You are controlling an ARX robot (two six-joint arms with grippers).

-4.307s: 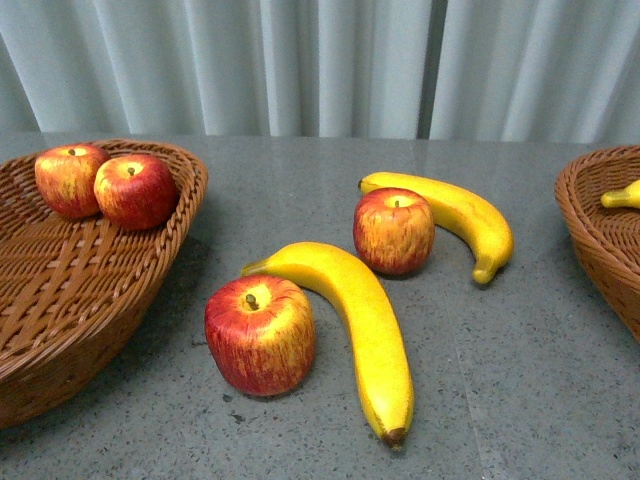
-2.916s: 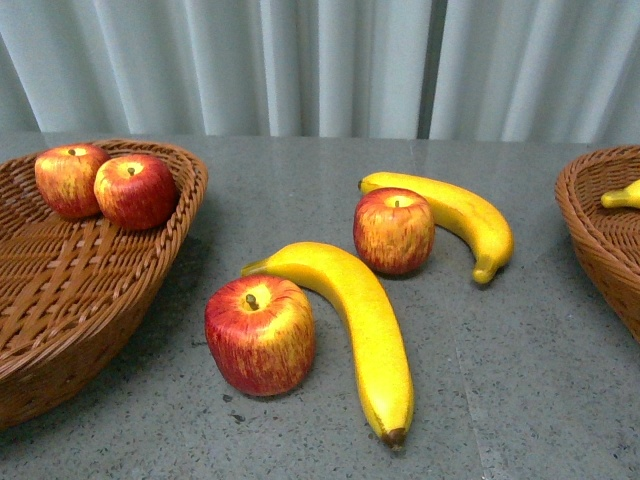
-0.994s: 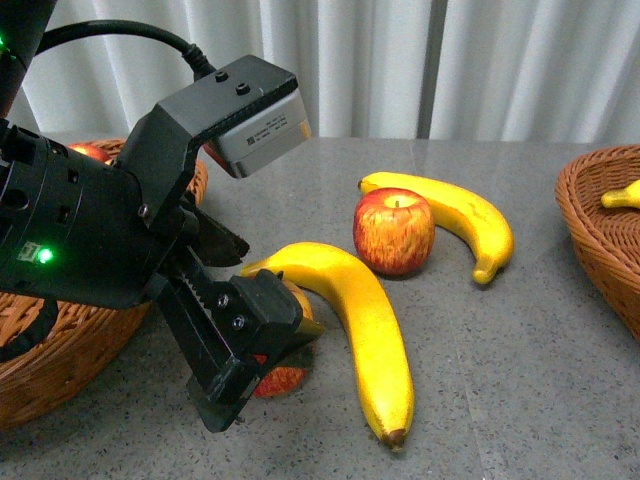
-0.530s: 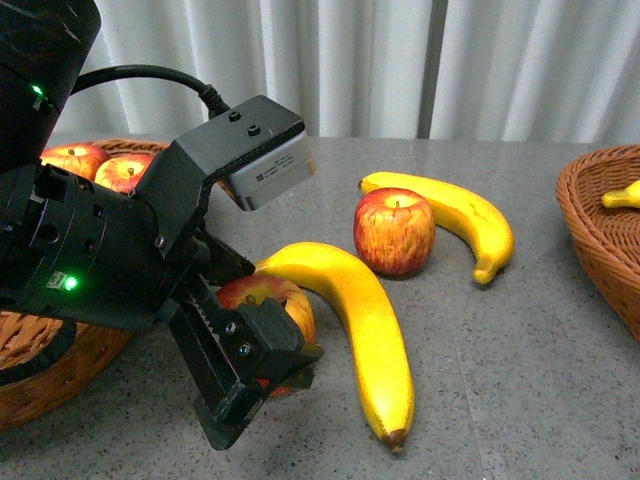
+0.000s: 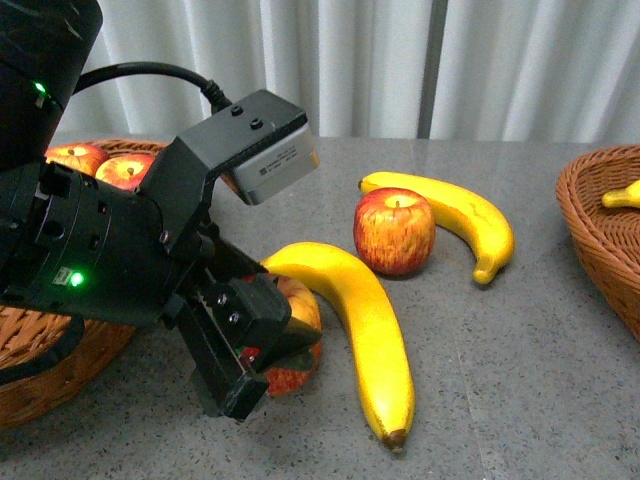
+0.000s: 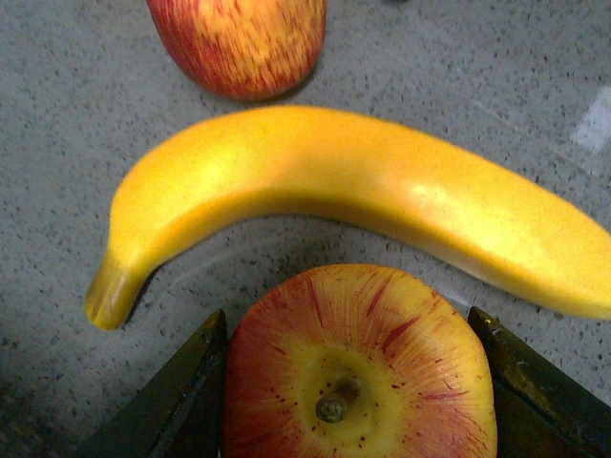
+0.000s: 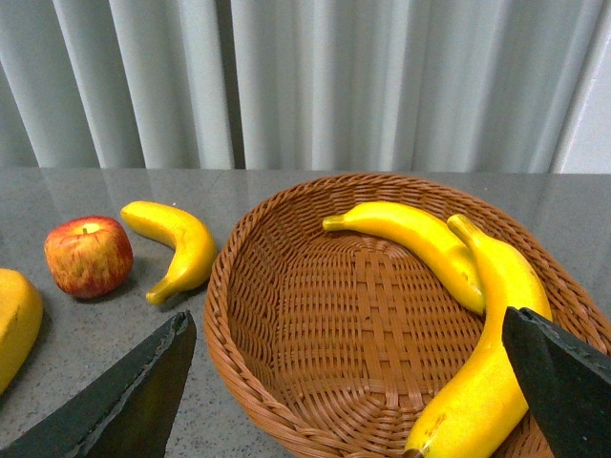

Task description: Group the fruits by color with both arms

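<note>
My left gripper (image 5: pixel 268 352) is shut on a red apple (image 5: pixel 300 335) near the table's front, beside the left basket. In the left wrist view that red apple (image 6: pixel 358 372) fills the gap between the two fingers (image 6: pixel 196 382), stem towards the camera. A long banana (image 5: pixel 360 320) lies right beside it. Farther back stand a second apple (image 5: pixel 394 231) and a second banana (image 5: pixel 455 215). My right gripper (image 7: pixel 348 382) hangs open over the right basket (image 7: pixel 239 315), which holds two bananas (image 7: pixel 415 239).
The left wicker basket (image 5: pixel 60 350) holds two red apples (image 5: pixel 72 158), partly hidden by my left arm. The right basket's rim (image 5: pixel 600 230) shows at the front view's right edge with a banana tip (image 5: pixel 622 196). Grey curtains close off the back.
My left arm has come into view from the left and shut its fingers round the near apple. The other fruits have not moved.
</note>
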